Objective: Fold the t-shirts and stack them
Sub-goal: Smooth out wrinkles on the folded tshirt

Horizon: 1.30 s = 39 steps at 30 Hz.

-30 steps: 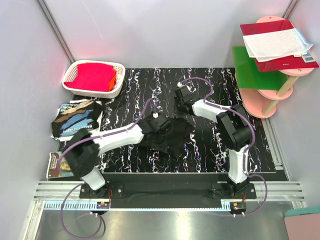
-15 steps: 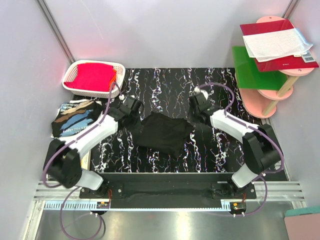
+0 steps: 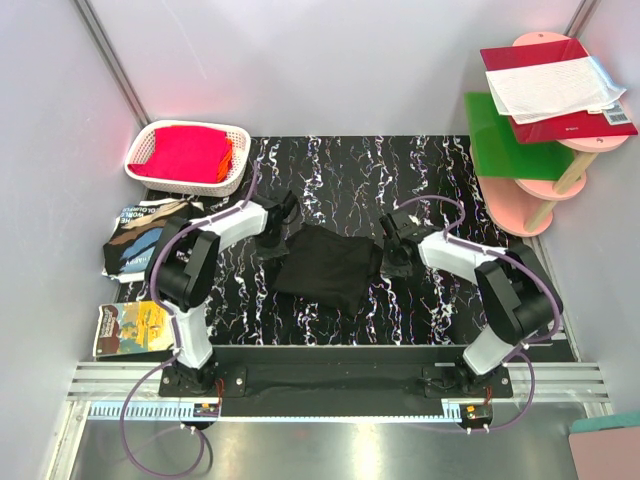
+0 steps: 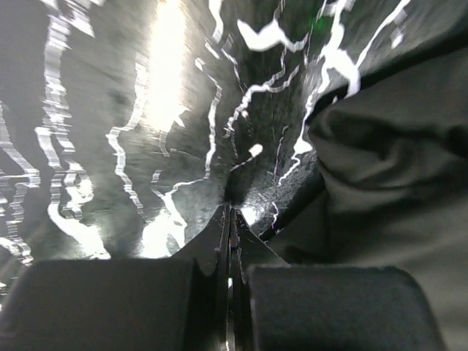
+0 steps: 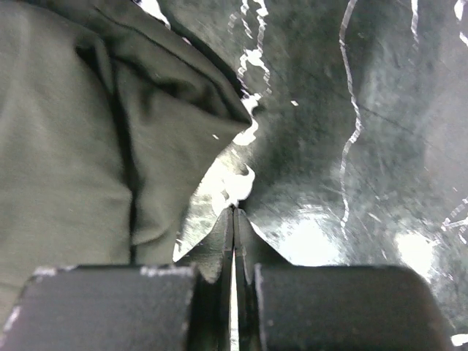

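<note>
A black t-shirt (image 3: 328, 262) lies in a folded heap in the middle of the black marbled table (image 3: 330, 170). My left gripper (image 3: 275, 238) is shut and empty, its tip down at the table just off the shirt's left edge. In the left wrist view the shut left gripper (image 4: 232, 210) points at bare table, with the shirt (image 4: 387, 168) to its right. My right gripper (image 3: 392, 258) is shut and empty at the shirt's right edge. In the right wrist view the right gripper (image 5: 234, 212) meets the table, with the shirt (image 5: 73, 131) to its left.
A white basket (image 3: 222, 184) with a red shirt stands at the back left. A folded dark printed shirt (image 3: 145, 240) and a printed package (image 3: 130, 328) lie on the table's left side. A pink shelf (image 3: 545, 185) with a green board and a red book stands at the right.
The left arm swung off the shirt to its left edge. The right gripper came forward from the back to the shirt's right edge. The shirt now lies uncovered.
</note>
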Motion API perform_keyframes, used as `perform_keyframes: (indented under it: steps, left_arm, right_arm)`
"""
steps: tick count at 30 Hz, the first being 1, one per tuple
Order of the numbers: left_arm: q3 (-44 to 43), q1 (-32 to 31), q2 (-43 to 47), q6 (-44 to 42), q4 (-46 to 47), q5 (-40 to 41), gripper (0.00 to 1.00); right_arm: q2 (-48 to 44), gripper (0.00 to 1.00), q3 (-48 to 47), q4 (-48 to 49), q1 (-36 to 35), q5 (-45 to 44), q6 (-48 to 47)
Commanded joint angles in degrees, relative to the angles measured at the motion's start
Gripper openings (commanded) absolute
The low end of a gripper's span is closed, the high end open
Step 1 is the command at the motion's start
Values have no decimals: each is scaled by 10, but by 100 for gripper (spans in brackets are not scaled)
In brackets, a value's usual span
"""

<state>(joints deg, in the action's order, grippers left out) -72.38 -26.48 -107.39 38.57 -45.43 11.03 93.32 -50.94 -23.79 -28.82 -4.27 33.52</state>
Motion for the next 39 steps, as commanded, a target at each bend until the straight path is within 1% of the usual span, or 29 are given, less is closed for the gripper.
perform_keyframes:
  steps: [1, 6, 7, 10, 12, 17, 18, 19, 21, 22, 23, 27, 33, 34, 36, 37, 39]
  left_arm:
    - [8, -14, 0, -3, 10, -50, 0]
    - [50, -44, 31, 9, 35, -54, 0]
    - [56, -43, 32, 5, 43, -72, 0]
    - [78, -45, 37, 9, 61, -78, 0]
    - [84, -45, 34, 8, 61, -80, 0]
    - [91, -33, 41, 12, 40, -49, 0]
    - [93, -29, 49, 13, 36, -44, 14]
    - [92, -25, 60, 23, 27, -10, 33]
    - [93, -21, 101, 39, -4, 31, 83]
    - [95, -20, 115, 57, -11, 60, 95]
    - [102, -12, 141, 63, -13, 64, 99]
    - [121, 11, 176, 81, 1, 64, 99]
    - [193, 45, 205, 89, 123, -54, 98]
    - [204, 49, 209, 93, 142, -87, 97]
    - [241, 59, 230, 103, 198, -107, 94]
    - [252, 63, 238, 107, 215, -135, 93]
    - [275, 67, 273, 115, 244, -134, 93]
  right_arm:
    - [41, 0, -30, 28, 2, 9, 0]
    - [110, 0, -83, 66, 2, 18, -15]
    - [128, 0, -93, 67, 2, 19, -17]
    - [156, 0, -121, 73, 2, 22, -21]
    - [163, 0, -130, 80, 3, 24, -21]
    - [156, 0, -123, 80, 2, 24, -24]
    - [151, 0, -119, 78, 3, 23, -25]
    - [138, 0, -115, 78, 2, 18, -27]
    - [122, 0, -104, 73, 2, 16, -27]
    - [106, 0, -100, 71, 2, 17, -26]
    - [98, 0, -93, 71, 2, 17, -24]
    - [76, 0, -87, 67, 3, 16, -23]
    - [78, 0, -90, 65, 2, 19, -25]
    - [80, 0, -89, 65, 2, 20, -25]
    - [81, 0, -87, 64, 2, 20, -27]
    - [83, 0, -87, 65, 2, 20, -27]
    - [85, 0, -86, 65, 2, 21, -28]
